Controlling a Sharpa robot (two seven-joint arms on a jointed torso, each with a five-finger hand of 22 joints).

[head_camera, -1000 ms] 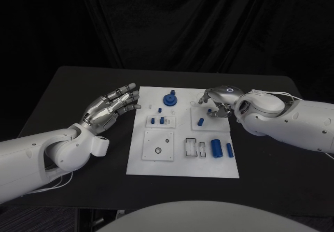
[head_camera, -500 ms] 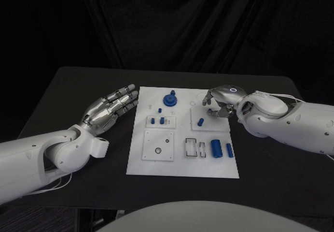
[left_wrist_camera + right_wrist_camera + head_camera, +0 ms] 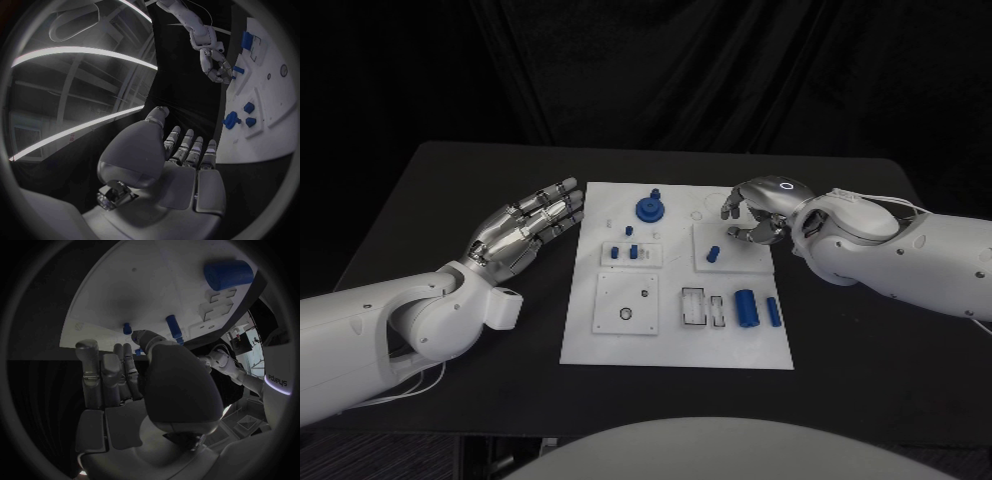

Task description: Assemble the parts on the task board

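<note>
The white task board [image 3: 678, 335] lies in the middle of the table. On it are a round blue part [image 3: 651, 208], small blue pegs [image 3: 630, 250], a slanted blue peg [image 3: 714, 254] and two blue cylinders [image 3: 746, 303]. My right hand [image 3: 754, 212] hovers over the board's far right corner. Its thumb and a finger are held apart beside a small blue peg [image 3: 731, 232] that stands on the square plate there; the right wrist view shows my right hand [image 3: 134, 380] over the slanted blue peg [image 3: 173, 326]. My left hand [image 3: 531, 225] is open, fingers spread, just off the board's left edge.
Black table [image 3: 459, 200] lies bare around the board. Near the board's front are a white square plate [image 3: 627, 303] with holes and dark-rimmed slots [image 3: 694, 305]. In the left wrist view my left hand [image 3: 181, 160] points toward the board [image 3: 262, 115].
My right hand has drawn a little toward the right, its fingertips staying at the small peg. The left hand has barely moved.
</note>
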